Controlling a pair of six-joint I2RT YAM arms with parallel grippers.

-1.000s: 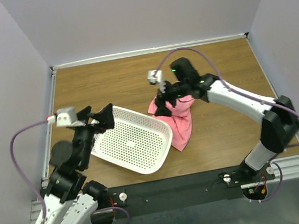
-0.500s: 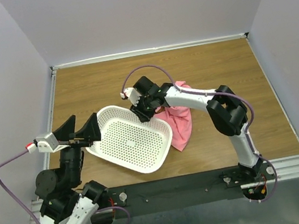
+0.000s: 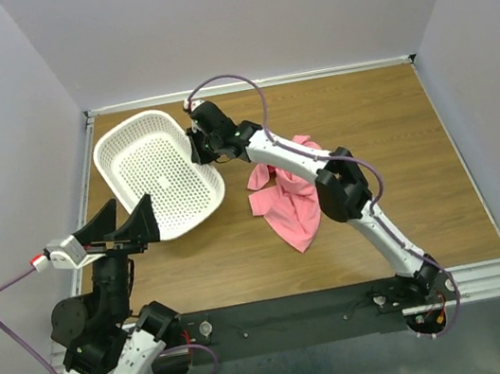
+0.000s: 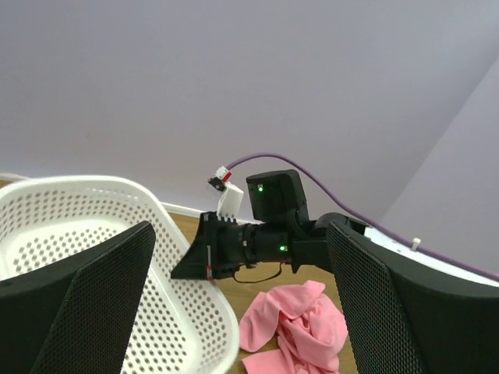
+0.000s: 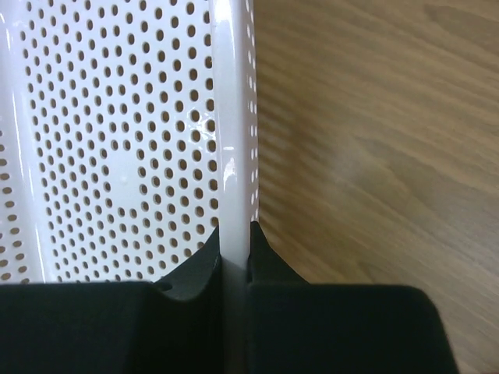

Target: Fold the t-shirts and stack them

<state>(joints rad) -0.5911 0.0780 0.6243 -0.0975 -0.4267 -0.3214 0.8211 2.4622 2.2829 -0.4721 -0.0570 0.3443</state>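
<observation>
Right jaws: clamped on the rim of the white basket [image 5: 117, 156], upper left of the overhead view.
Left jaws: spread wide, holding nothing, lower left, high above the table.
T-shirt [image 3: 287, 209]: crumpled pink heap on the tabletop [image 3: 393, 125], centre frame, right of the basket, not touching it.

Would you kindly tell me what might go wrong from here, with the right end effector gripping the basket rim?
The right end effector pinches only the thin rim of the basket; it may slip or swing.
The basket's near edge sits well below the open left end effector, but they might collide if the basket is lifted.
The right arm crosses above the crumpled t-shirt and may drag it.
</observation>
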